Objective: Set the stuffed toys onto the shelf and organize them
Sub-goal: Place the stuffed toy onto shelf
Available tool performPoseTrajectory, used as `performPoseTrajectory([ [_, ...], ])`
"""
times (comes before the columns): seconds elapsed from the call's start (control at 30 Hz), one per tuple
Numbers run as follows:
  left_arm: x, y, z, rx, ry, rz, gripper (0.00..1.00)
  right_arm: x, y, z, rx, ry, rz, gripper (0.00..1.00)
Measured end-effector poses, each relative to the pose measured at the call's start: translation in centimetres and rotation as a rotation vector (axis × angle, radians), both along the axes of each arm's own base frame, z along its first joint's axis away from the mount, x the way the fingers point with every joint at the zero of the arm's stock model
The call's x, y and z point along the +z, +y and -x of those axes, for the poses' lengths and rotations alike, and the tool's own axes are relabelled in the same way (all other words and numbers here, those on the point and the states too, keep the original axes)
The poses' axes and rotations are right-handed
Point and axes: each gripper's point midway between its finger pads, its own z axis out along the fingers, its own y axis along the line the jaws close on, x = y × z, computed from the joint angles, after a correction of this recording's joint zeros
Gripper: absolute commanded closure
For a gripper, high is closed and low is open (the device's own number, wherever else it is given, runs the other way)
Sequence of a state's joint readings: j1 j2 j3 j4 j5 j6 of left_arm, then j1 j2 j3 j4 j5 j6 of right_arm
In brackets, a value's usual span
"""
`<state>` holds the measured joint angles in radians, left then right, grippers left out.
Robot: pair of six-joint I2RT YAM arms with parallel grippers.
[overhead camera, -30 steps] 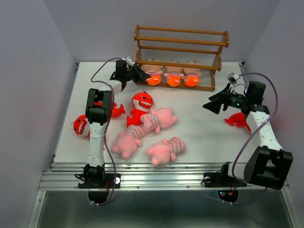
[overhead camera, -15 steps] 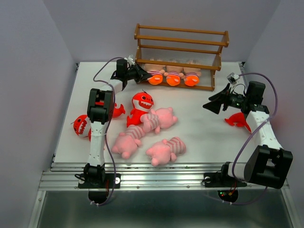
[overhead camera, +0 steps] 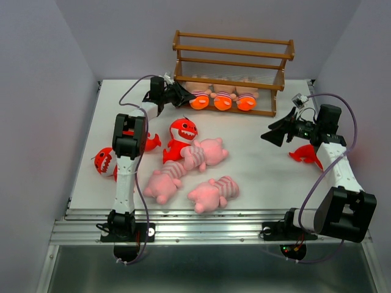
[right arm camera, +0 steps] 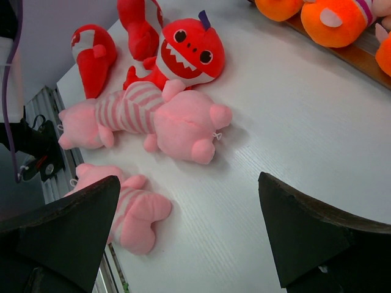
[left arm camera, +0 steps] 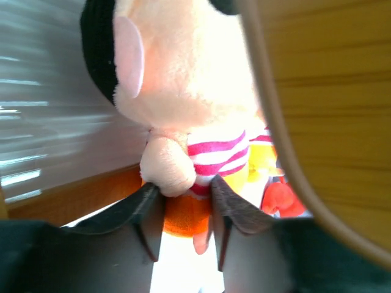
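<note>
Left claw (left arm camera: 185,201), opening around the striped doll (left arm camera: 183,91) directly ahead of it on the bottom tier of the shelf (overhead camera: 232,52), should let go fully only once the doll rests stably upright; right claw (right arm camera: 188,178) hangs wide open, empty.

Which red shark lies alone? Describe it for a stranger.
From the brown wooden three-tier shelf at the white table's back, move to the right edge. A red shark plush lies there beside the right arm. Other loose toys lie far to its left.
</note>
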<state>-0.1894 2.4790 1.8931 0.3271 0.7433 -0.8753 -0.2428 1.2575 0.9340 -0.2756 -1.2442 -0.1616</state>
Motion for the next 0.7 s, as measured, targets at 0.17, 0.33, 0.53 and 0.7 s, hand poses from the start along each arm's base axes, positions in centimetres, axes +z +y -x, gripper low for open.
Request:
performPoseTrajectory([
  [0.17,-0.4,0.3,-0.1,0.017,0.008,-0.018,0.40,0.0,0.0,0.0,0.000,0.000,0.000,0.00],
  [0.33,0.4,0.7,0.3,0.040,-0.003,-0.036,0.33,0.0,0.0,0.0,0.000,-0.001,0.001,0.00],
  [0.53,3.2,1.2,0.8,0.053,-0.054,-0.044,0.29,0.0,0.0,0.0,0.000,-0.002,0.001,0.00],
  [0.7,5.0,1.3,1.5,0.052,-0.091,-0.046,0.29,0.0,0.0,0.0,0.000,-0.002,0.001,0.00],
])
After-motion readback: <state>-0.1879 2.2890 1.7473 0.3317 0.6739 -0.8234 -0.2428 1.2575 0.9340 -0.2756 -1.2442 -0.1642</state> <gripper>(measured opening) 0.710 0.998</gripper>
